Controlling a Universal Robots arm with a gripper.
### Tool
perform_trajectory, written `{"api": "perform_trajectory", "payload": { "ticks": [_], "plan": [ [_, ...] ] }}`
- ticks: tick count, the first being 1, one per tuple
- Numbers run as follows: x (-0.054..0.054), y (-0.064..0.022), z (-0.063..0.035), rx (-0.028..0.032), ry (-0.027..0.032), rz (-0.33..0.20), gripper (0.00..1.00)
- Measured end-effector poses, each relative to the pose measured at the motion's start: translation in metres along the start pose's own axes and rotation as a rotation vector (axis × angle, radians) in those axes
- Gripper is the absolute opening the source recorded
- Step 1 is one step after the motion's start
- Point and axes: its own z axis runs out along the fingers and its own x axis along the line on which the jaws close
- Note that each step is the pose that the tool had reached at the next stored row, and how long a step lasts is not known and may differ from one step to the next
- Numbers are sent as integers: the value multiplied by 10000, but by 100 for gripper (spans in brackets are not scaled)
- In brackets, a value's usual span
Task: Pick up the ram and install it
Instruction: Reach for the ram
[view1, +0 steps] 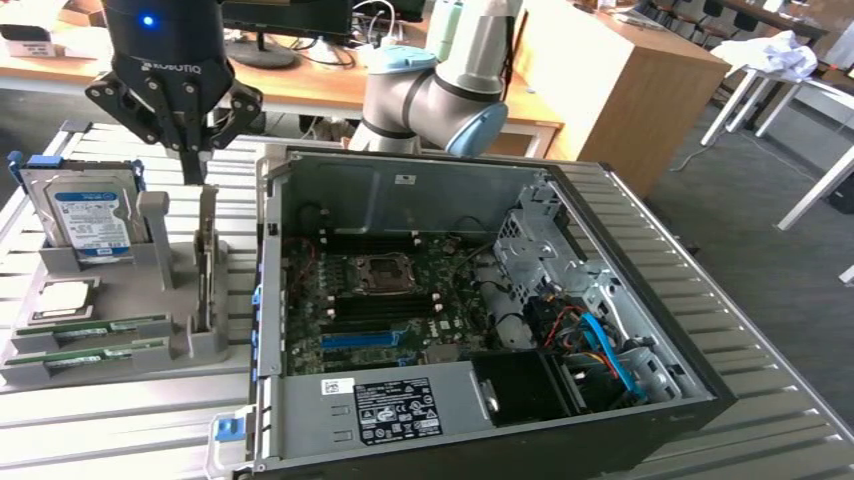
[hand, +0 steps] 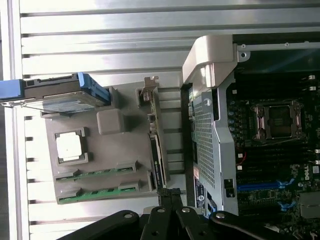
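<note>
The gripper (hand: 170, 192) is nearest to the wrist camera. Its two dark fingers are pressed together at the tips and nothing is between them, so it is closed and empty. In the exterior view it hangs over the far part of the grey holder (view1: 134, 372), just above the upright expansion card (view1: 207, 250).

The two ram sticks (view1: 96, 328) (view1: 83, 355) stand on their long edges in their own slots at the near end of this holder, side by side, and both look untouched. In the wrist view the closed fingertips are near the end of the expansion card and just beside the ends of the ram sticks, but they touch neither.

The holder also carries a square silver processor (view1: 64, 300) and a hard drive (view1: 87, 220) that stands on edge.

The open computer case (view1: 667, 330) is on the exterior view's right of the holder. Inside it are the motherboard (view1: 400, 310) and the empty processor socket (view1: 387, 268). I see no green stick standing in the dark memory slots beside the socket.

My judgement is that the task is at its very start: no ram is picked up yet, and both the pick and the installation are not yet done.
</note>
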Motion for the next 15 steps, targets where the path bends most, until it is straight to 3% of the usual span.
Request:
{"api": "perform_trajectory", "payload": {
  "ticks": [15],
  "plan": [
    [257, -19, -6, 1, -1, 0, 10]
  ]
}}
